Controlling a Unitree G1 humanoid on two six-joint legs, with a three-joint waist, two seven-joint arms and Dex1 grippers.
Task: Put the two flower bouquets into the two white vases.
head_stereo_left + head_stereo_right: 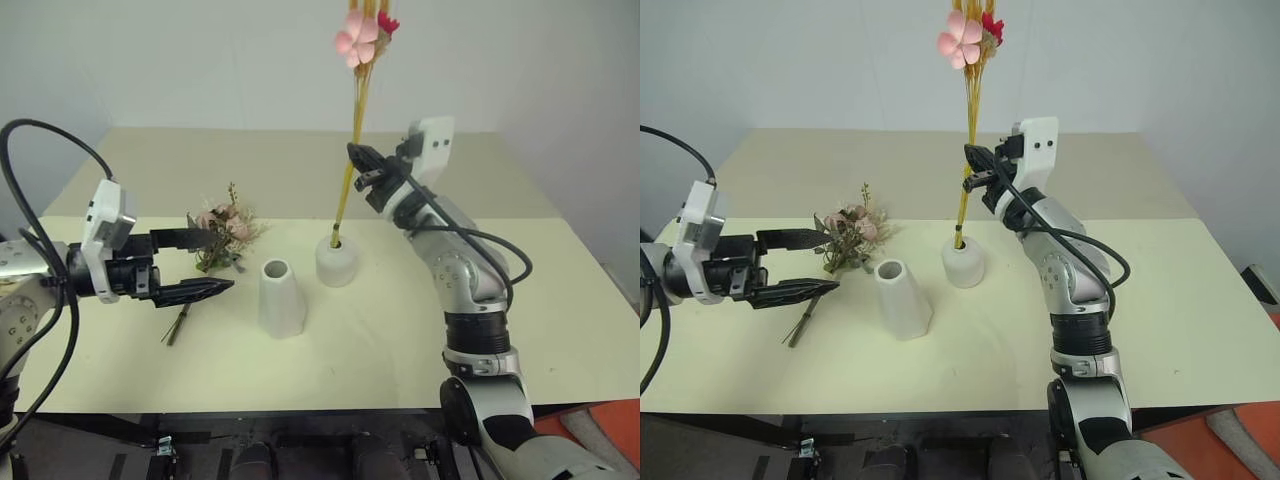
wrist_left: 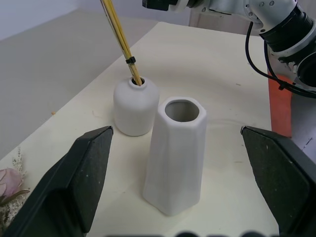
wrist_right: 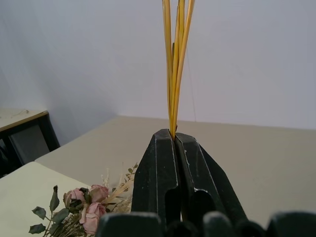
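Counting two vases [image 1: 282, 298], two bouquets [image 1: 226, 232]

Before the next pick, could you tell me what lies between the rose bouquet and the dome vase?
The taller cone vase, empty, stands between the rose bouquet and the dome vase, in the left eye view.

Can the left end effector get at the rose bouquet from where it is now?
Probably yes. The left end effector is open and hovers right beside the rose bouquet, which lies free on the table; the cone vase stands off to the side, not between them.
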